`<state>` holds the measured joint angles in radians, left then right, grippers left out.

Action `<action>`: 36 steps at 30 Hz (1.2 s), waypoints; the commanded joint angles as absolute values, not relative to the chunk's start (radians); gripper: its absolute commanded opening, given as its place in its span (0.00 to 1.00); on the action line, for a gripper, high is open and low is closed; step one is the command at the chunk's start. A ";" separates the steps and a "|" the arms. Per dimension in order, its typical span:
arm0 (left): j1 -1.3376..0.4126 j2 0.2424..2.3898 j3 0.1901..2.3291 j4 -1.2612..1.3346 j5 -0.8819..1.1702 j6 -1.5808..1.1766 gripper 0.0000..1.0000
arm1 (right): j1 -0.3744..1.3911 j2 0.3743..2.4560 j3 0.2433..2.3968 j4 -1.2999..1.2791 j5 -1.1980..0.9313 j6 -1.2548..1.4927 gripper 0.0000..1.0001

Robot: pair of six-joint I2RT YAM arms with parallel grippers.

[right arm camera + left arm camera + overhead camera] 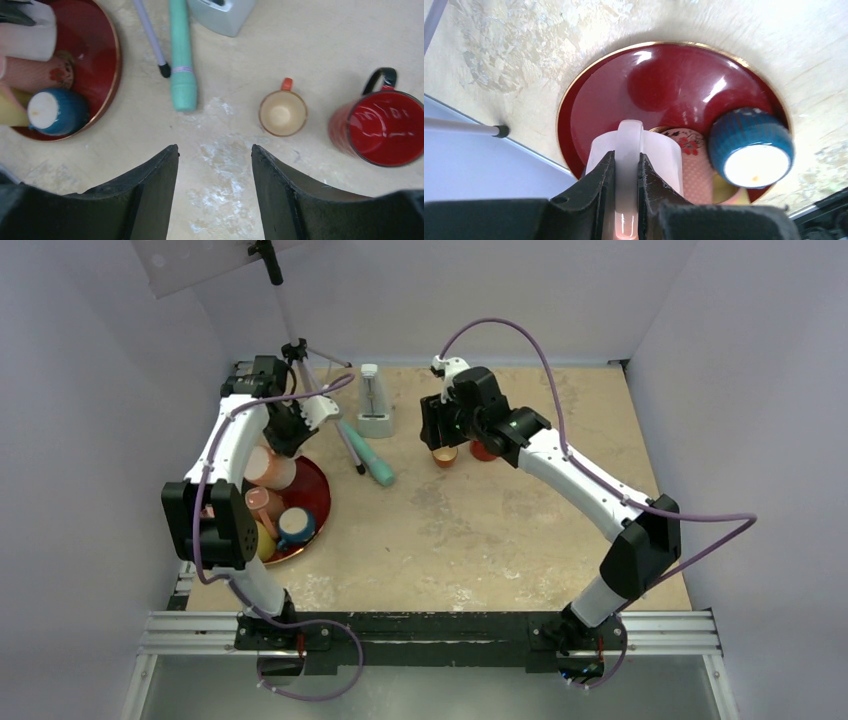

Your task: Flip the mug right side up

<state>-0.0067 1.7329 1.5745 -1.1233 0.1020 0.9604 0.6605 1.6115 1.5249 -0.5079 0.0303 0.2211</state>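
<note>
A pale pink mug hangs tilted over the red tray. My left gripper is shut on its handle, which runs up between the two black fingers. From above, the mug sits at the tray's far edge, just below the left gripper. Whether it touches the tray I cannot tell. My right gripper is open and holds nothing, hovering over bare table near mid-back.
The tray also holds a blue cup, a pink floral mug and a yellow one. A small orange cup and a red mug stand upright by the right gripper. A teal cylinder, tripod leg and grey metronome lie between.
</note>
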 commanded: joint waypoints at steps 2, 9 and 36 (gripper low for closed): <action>-0.001 1.664 1.572 -1.161 0.193 0.772 0.00 | 0.699 1.586 1.465 -0.308 -0.147 0.267 0.59; -0.001 1.573 1.619 -1.096 0.377 0.403 0.00 | 0.730 1.582 1.395 -0.082 -0.426 0.322 0.60; -0.095 1.466 1.548 -0.666 0.969 -0.234 0.00 | 0.699 1.745 1.349 0.434 -0.842 0.617 0.66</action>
<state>-0.0696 1.5223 1.5719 -0.8204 0.8501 -0.1173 0.6994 1.7641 1.3010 0.2729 -0.7685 0.5579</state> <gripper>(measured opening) 0.200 0.776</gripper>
